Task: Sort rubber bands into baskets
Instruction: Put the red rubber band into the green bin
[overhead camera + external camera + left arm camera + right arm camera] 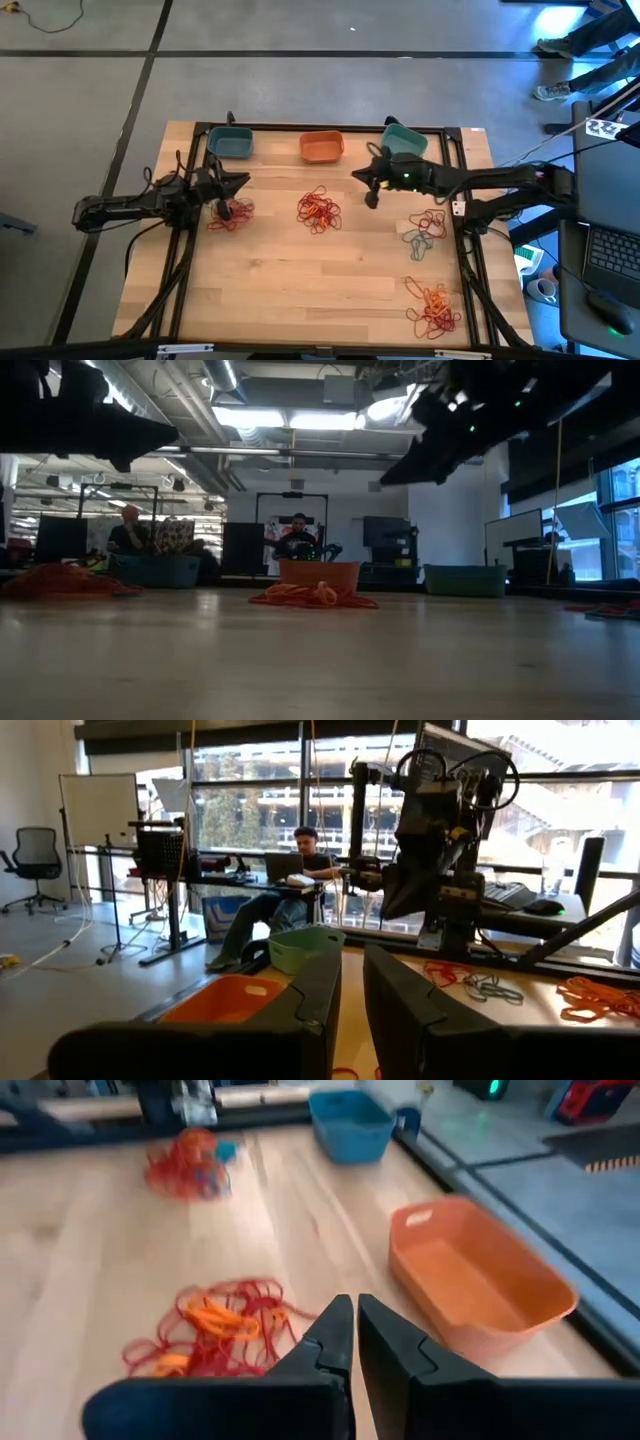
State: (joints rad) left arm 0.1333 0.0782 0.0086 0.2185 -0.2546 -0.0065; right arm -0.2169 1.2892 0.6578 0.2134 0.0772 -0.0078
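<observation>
Three small plastic tubs stand along the 12 o'clock edge of the pale wooden worktop point(330, 290): a teal-blue rounded-rectangular basket point(231, 144) toward 11 o'clock, an orange rounded-rectangular basket point(322, 147) at 12 o'clock, and a tilted green-teal basket point(404, 140) toward 1 o'clock.

The thin elastic rubber bands lie in four loose heaps on the wood, none inside a basket. A tangle of red and orange bands point(319, 210) sits at the centre, just 6 o'clock of the orange basket. A mostly red heap point(231, 214) lies at 9 o'clock. A mixed red and grey-teal heap point(425, 232) lies at 3 o'clock, and an orange heap point(433, 308) rests near the 5 o'clock corner.

The left gripper point(238, 182) hangs above the worktop just 12 o'clock of the red heap, its dark fingers point(310, 1005) drawn close with only a thin gap and gripping nothing. The right gripper point(358, 176) hovers between the orange basket and the green-teal basket, 1 o'clock of the central tangle; its fingers point(395, 1345) are likewise nearly together and empty.

In the room beyond the worktop a person point(290, 885) sits at a desk
</observation>
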